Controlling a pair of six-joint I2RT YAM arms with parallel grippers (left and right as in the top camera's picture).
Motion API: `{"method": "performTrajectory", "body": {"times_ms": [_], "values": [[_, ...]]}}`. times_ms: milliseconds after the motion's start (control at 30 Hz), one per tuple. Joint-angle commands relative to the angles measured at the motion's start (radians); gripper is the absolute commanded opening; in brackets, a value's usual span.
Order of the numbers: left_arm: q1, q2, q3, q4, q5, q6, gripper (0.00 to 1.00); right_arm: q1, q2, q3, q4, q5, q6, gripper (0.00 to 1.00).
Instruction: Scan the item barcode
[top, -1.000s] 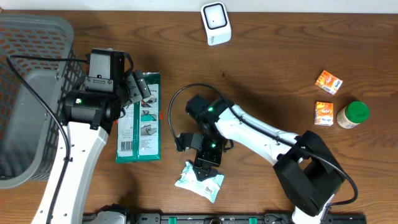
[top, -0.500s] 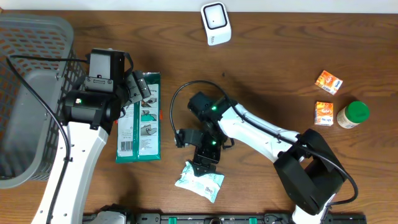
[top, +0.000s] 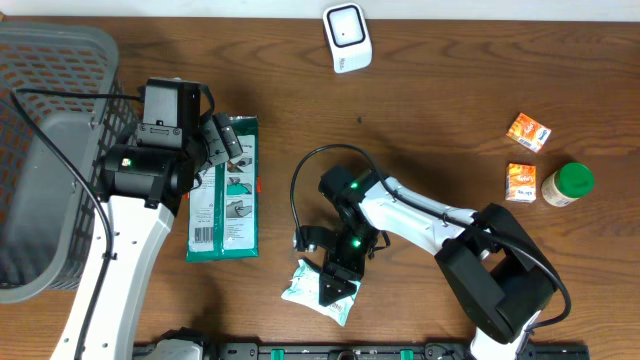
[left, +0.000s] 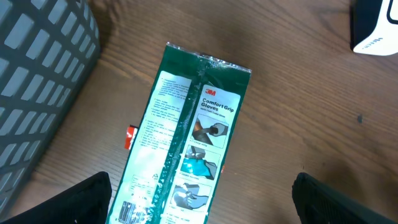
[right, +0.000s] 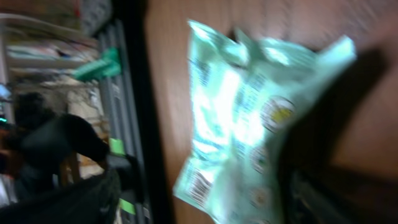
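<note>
- Right hand (top: 336, 288), fingers spread wide, straddles a pale green pouch (top: 300, 288) at the near edge of the counter (top: 430, 130); contact unclear. It has dropped onto the pouch from just beyond it.
- Pouch print is blurred; a barcode (right: 199, 183) shows at one corner.
- Left hand (left: 202, 202), open and empty, hovers over a green pack (left: 193, 130) reading "3M Comfort Grip Gloves".
- White scanner (top: 346, 36) stands at the far edge.

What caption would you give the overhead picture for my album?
Right gripper open over a pale green bag, left gripper open above a green glove pack, white scanner at the far edge.
</note>
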Motion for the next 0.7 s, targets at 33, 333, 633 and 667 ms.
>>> {"method": "performTrajectory", "body": {"times_ms": [33,333,633,667], "values": [[0.002,-0.002,0.013,0.0,-0.013,0.013,0.93,0.034,-0.004,-0.006,-0.011,-0.161,-0.014,0.68],[0.002,-0.002,0.013,0.0,-0.013,0.013,0.93,0.124,-0.004,-0.006,-0.013,-0.158,0.007,0.55],[0.002,-0.002,0.013,0.0,-0.013,0.013,0.93,0.129,-0.004,-0.006,-0.009,-0.152,0.007,0.47],[0.002,-0.002,0.013,0.0,-0.013,0.013,0.93,0.129,-0.004,-0.006,-0.009,-0.152,0.007,0.46]]}}
